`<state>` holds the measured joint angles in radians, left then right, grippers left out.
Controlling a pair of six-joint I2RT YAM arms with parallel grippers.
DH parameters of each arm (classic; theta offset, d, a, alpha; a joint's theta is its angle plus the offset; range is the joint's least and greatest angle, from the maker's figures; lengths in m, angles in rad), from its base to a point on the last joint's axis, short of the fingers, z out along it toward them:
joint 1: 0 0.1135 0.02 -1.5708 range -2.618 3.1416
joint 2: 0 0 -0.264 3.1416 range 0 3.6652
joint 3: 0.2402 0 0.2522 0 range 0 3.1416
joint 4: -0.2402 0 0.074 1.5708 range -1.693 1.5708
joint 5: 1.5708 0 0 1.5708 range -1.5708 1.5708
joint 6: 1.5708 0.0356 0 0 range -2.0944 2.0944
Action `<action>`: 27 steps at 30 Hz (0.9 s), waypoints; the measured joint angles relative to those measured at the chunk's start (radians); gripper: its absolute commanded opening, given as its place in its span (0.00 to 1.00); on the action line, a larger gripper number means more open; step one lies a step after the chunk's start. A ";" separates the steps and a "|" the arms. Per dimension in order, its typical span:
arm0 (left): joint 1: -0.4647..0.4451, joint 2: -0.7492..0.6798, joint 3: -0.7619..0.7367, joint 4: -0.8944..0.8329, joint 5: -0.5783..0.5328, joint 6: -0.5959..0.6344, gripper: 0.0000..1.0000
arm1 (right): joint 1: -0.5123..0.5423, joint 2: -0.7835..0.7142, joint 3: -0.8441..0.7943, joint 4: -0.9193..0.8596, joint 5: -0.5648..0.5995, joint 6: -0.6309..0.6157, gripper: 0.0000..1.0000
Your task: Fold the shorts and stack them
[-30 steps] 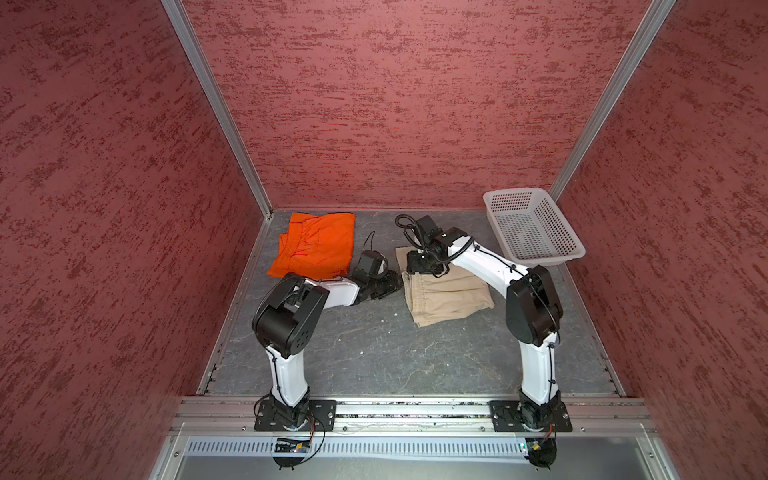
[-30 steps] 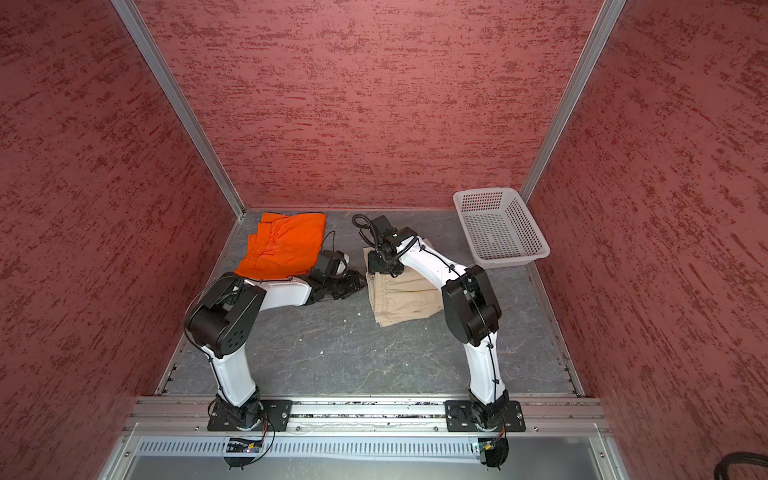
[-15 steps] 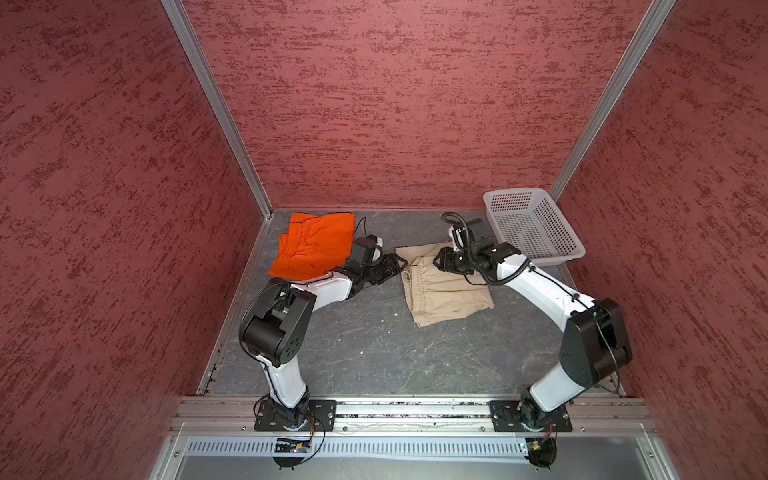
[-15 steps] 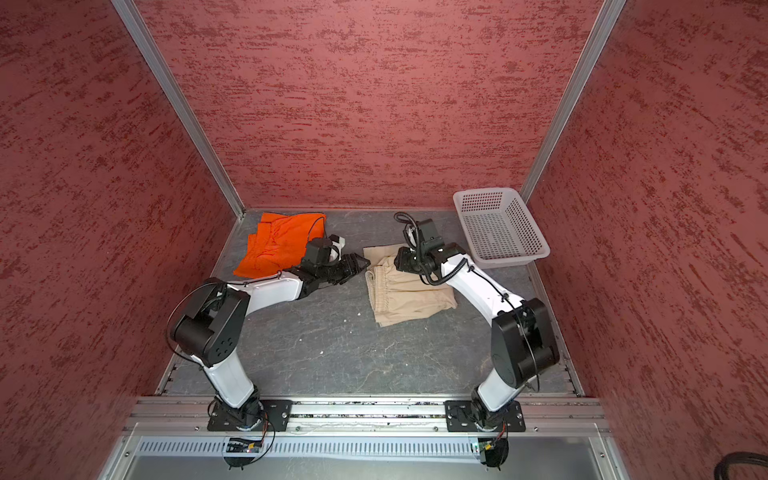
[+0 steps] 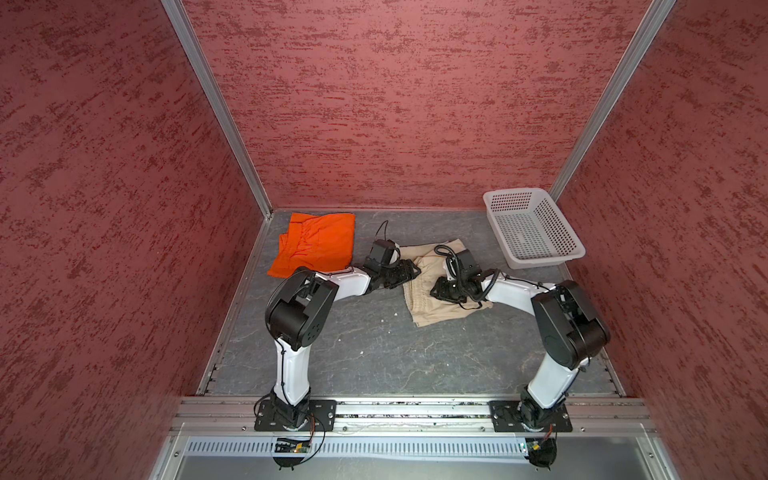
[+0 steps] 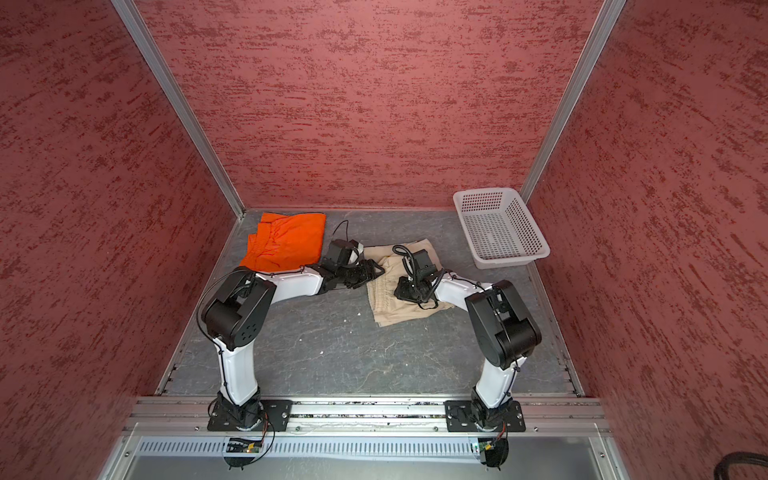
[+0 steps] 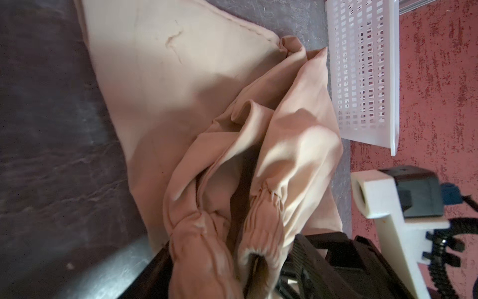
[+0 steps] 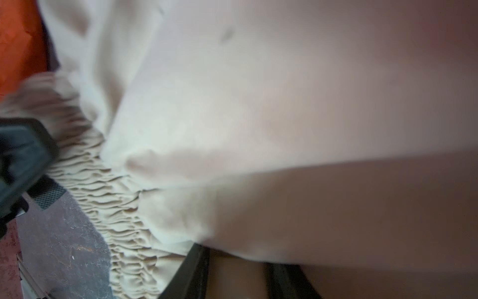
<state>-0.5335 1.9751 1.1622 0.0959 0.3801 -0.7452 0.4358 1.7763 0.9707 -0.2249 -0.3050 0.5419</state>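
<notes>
Grey stone floor (image 5: 374, 353), red walls (image 5: 395, 104). My left gripper (image 5: 410, 272) is open at the left edge of the beige shorts (image 5: 440, 316), with nothing held between its jaws. The right gripper (image 5: 435, 291) is partly open.

I'm looking into a booth closed in by three red rough-plastered walls (image 5: 395, 104), joined at the corners by slanting aluminium posts (image 5: 216, 108). The floor (image 5: 374, 353) is dark grey with pale stone-like veins and a few white specks. An aluminium rail (image 5: 415, 409) edges it, then a slotted strip (image 5: 395, 448). The light is soft and even.
</notes>
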 measured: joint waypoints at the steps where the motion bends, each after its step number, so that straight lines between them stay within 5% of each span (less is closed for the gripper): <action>1: 0.000 0.011 0.010 0.000 -0.001 0.002 0.48 | 0.000 0.003 -0.010 0.017 -0.007 0.001 0.37; 5: 0.000 0.037 0.051 0.002 0.015 0.021 0.27 | 0.000 0.003 -0.031 0.071 -0.025 0.002 0.39; 7: 0.002 0.037 0.064 0.013 0.036 0.025 0.20 | 0.000 -0.001 -0.039 0.088 -0.032 0.006 0.50; 12: 0.029 0.037 0.056 0.089 0.117 0.019 0.16 | 0.000 -0.060 -0.065 0.080 -0.028 0.004 0.59; 20: 0.146 0.093 0.103 -0.004 0.149 0.043 0.32 | -0.018 -0.231 -0.062 0.009 -0.021 -0.016 0.59; 27: 0.157 0.113 0.129 -0.128 0.101 0.106 0.61 | -0.101 -0.210 -0.018 0.014 -0.024 -0.034 0.41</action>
<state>-0.3763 2.0884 1.2911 -0.0319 0.4812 -0.6395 0.3351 1.5665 0.9531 -0.2104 -0.3290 0.5079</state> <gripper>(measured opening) 0.560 0.454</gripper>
